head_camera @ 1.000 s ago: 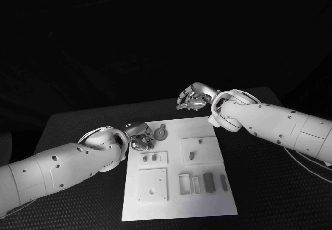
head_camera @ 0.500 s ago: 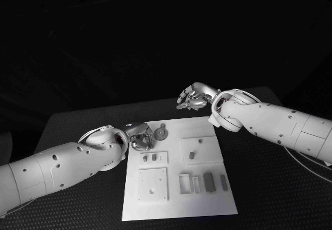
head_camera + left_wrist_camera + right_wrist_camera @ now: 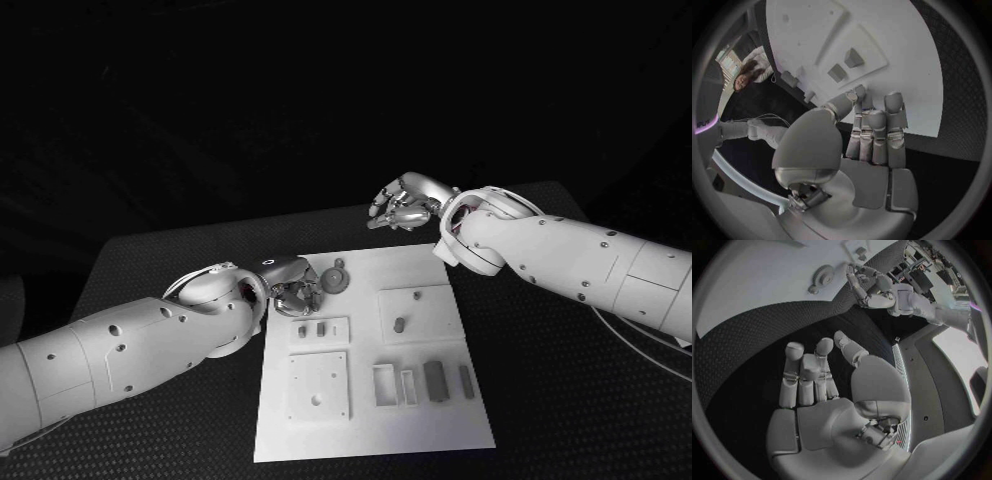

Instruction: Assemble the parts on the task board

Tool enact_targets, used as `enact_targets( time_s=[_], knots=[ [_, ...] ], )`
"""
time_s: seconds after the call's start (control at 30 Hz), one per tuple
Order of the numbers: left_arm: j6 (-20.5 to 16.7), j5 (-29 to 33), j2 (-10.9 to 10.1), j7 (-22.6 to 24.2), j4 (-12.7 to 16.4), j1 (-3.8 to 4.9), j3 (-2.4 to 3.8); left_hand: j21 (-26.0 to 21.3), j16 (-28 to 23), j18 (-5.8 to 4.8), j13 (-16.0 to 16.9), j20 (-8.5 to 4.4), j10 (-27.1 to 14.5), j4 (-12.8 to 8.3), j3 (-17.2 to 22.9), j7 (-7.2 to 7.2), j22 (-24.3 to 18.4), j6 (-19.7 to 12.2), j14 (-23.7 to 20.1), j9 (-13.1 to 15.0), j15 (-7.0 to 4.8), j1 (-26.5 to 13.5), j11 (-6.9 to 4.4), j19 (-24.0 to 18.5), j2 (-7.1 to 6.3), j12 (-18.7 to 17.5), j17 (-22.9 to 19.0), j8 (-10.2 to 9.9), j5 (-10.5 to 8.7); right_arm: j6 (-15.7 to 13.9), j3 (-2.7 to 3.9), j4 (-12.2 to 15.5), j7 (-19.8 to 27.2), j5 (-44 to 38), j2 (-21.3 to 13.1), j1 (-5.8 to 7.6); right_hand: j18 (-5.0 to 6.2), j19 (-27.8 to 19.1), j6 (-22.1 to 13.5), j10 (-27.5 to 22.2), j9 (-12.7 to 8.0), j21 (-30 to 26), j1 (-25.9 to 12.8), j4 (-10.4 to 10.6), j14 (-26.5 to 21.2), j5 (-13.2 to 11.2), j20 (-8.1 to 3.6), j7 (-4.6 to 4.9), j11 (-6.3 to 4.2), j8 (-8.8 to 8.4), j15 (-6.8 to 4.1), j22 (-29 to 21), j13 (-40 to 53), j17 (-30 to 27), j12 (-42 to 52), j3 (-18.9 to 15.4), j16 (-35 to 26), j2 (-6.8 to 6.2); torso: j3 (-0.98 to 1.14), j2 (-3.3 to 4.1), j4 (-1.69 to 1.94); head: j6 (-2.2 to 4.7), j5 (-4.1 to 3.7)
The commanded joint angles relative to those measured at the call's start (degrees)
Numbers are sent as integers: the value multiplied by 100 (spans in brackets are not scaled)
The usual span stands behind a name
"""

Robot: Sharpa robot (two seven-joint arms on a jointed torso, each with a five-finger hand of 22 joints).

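The white task board (image 3: 369, 430) lies in the middle of the table. A round gear part (image 3: 336, 277) sits near its far left corner, also seen as the gear (image 3: 824, 274). My left hand (image 3: 296, 286) hovers at the board's left edge right beside that gear, fingers bent downward, nothing visible in them. Past the left hand's fingers (image 3: 876, 132) two small pieces (image 3: 845, 65) stand in a raised plate. My right hand (image 3: 407, 203) hangs over the black table beyond the board's far edge, its fingers (image 3: 807, 375) curled and holding nothing.
On the board are a square plate with a short peg (image 3: 400, 324), a plate with two small blocks (image 3: 320, 329), a larger plate (image 3: 319, 386) and several upright bars (image 3: 436, 379). Black table (image 3: 577, 400) surrounds the board.
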Motion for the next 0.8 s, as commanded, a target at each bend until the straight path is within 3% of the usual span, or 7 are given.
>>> enact_targets(
  time_s=[0.03,0.8],
  knots=[
    [43,-149,11,-108,-13,-9,-17,15,32,394,1,-22,28,-10,40,2,117,34,6,10,-8,19,5,-8,68,-27,-7,20,29,42,3,11,45,0,-3,-2,70,19,-29,-16,7,-31,18,-34,6,-8,-25,6,21,-34,36,100,7,8,-30,-9,-17,25,6,0,-1,-2,-2],
    [1,-159,-31,-101,-51,-10,-24,13,35,388,8,-27,36,-12,42,0,115,38,9,10,-9,25,4,-8,74,-32,-9,21,33,79,3,-1,41,0,-25,-2,70,20,-28,-15,10,-31,19,-33,8,-8,-25,6,21,-35,36,100,8,9,-30,-11,-17,26,0,2,-4,-13,2]
  ],
)
